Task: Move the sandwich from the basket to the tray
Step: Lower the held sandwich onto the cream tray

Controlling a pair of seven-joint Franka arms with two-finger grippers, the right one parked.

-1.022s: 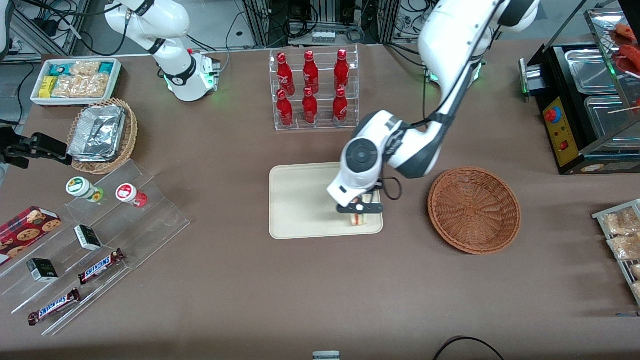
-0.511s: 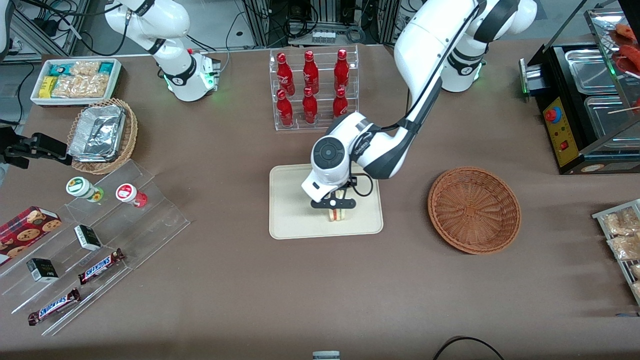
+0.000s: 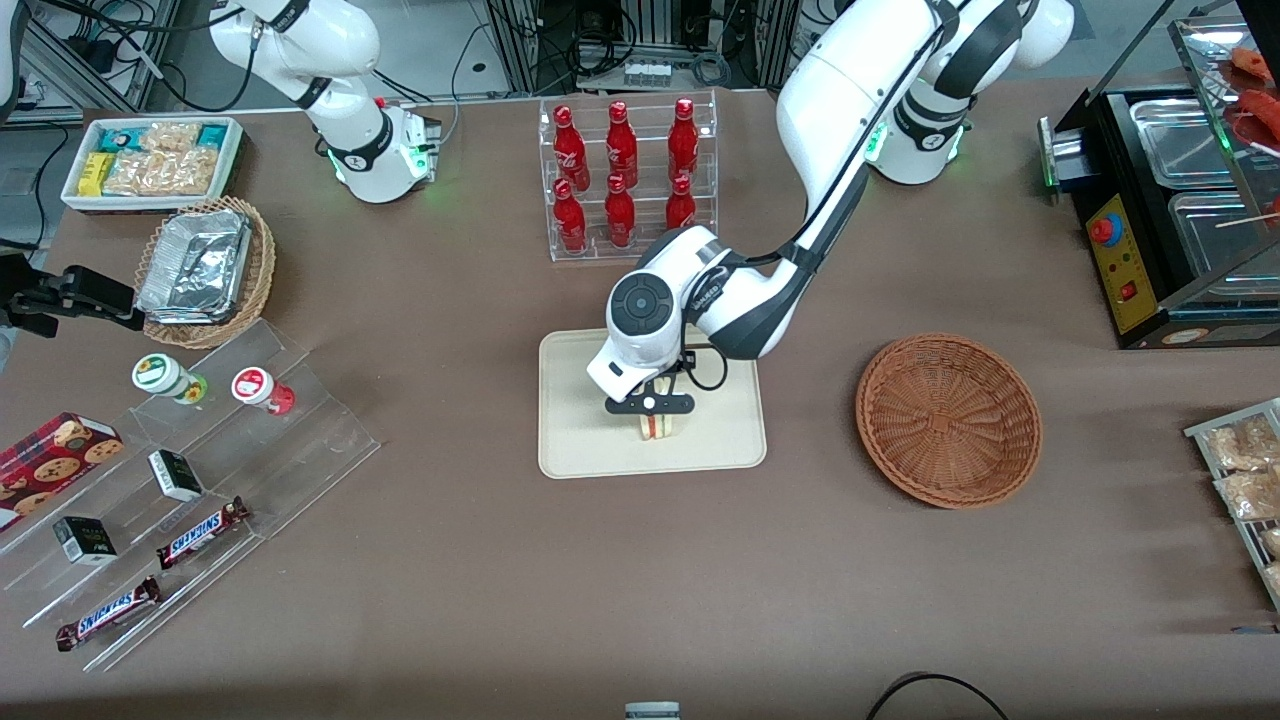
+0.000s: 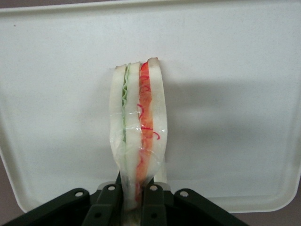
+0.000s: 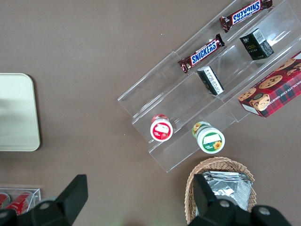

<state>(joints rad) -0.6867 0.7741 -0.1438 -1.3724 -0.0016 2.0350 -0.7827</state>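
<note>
My left gripper (image 3: 655, 425) hangs over the cream tray (image 3: 580, 440), shut on the sandwich (image 3: 658, 427). The wedge of pale bread with green and red filling stripes (image 4: 137, 136) is pinched between the two black fingers (image 4: 109, 207) and points down at the tray surface (image 4: 225, 94). Whether its tip touches the tray I cannot tell. The reddish-brown wicker basket (image 3: 948, 419) stands with nothing in it beside the tray, toward the working arm's end of the table.
A clear rack of red bottles (image 3: 627, 178) stands farther from the front camera than the tray. Toward the parked arm's end are a tan wicker basket with foil containers (image 3: 205, 270), a white snack bin (image 3: 152, 162) and acrylic steps with snacks (image 3: 190, 480). A black food warmer (image 3: 1170, 200) stands at the working arm's end.
My left gripper has carried the sandwich from the tray's edge nearest the basket toward the tray's middle. The move was larger in the first half second than in the last.
</note>
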